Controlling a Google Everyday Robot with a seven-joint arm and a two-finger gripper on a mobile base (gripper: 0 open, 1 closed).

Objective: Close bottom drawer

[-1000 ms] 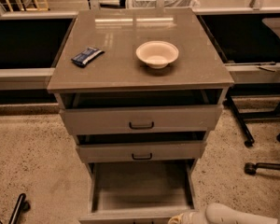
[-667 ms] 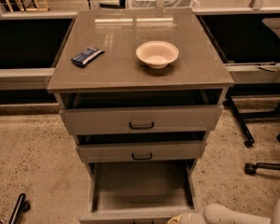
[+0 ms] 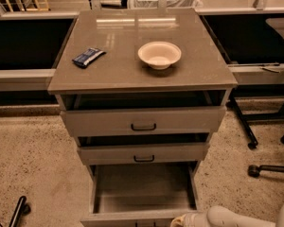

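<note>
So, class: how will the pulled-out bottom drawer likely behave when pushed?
The bottom drawer looks empty, so it probably pushes lightly. Its rigid panels suggest it slides straight without flexing. The gripper sits off-centre at its front edge, so a push there might skew it.

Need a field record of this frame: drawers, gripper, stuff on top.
bottom drawer: pulled far out, interior bare
middle drawer: partly open
top drawer: partly open
gripper: bottom frame edge, at the bottom drawer's front, right of centre; contact unclear
cabinet top: white bowl, blue packet
</note>
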